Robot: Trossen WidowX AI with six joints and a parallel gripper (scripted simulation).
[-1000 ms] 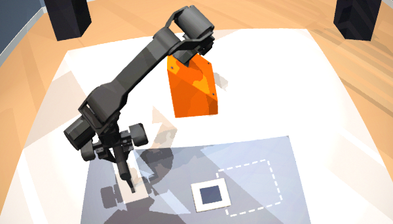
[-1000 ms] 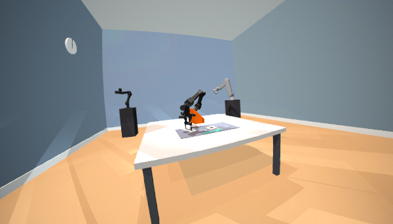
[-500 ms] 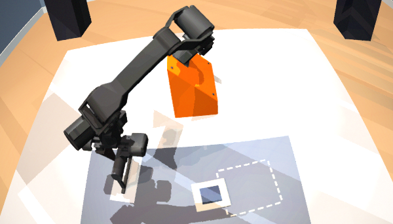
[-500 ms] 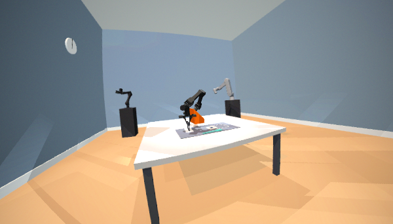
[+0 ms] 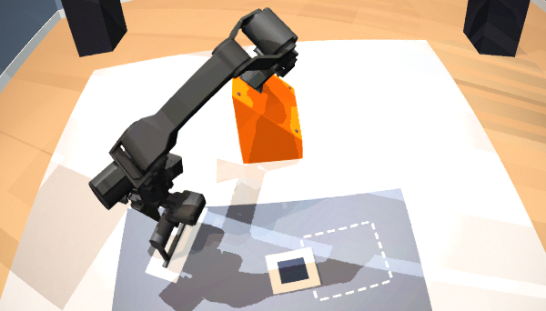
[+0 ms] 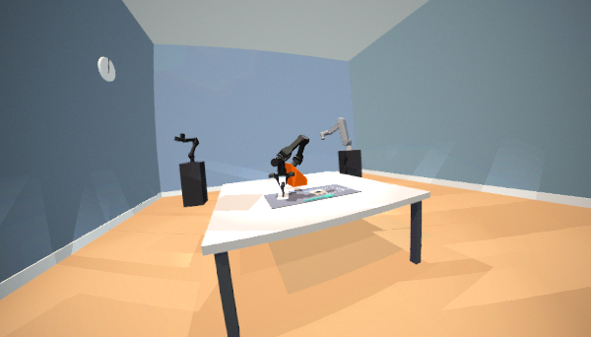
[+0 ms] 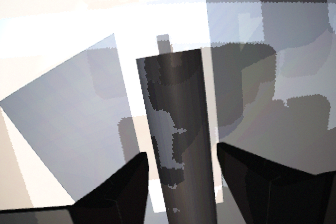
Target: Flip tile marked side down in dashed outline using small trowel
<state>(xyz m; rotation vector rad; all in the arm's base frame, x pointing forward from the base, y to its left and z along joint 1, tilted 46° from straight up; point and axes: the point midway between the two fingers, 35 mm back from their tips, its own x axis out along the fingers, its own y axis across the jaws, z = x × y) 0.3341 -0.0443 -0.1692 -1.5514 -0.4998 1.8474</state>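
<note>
indoors — white table (image 5: 364, 105) (image 6: 315, 213), grey mat (image 5: 227, 305) (image 6: 278, 204) (image 7: 65, 115), blue-grey walls (image 6: 251, 109) — wooden floor (image 5: 455, 15) (image 6: 374, 292)

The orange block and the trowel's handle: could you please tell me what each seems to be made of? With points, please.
Orange block (image 5: 273, 137) (image 6: 297, 177): perhaps painted metal or plastic, flat-faced and evenly coloured. Trowel's handle (image 5: 163, 233) (image 7: 182, 110): possibly smooth dark plastic or coated metal, suggested by its even, grainless surface.

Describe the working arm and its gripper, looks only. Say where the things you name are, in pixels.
The arm (image 5: 196, 89) (image 6: 294, 147) is dark grey to black, with a long flat-sided link, angular brackets and rounded cylindrical housings. The gripper (image 7: 182, 154) has two black fingers, wedge-shaped and narrowing to blunt tips. No markings or cables can be made out.
</note>
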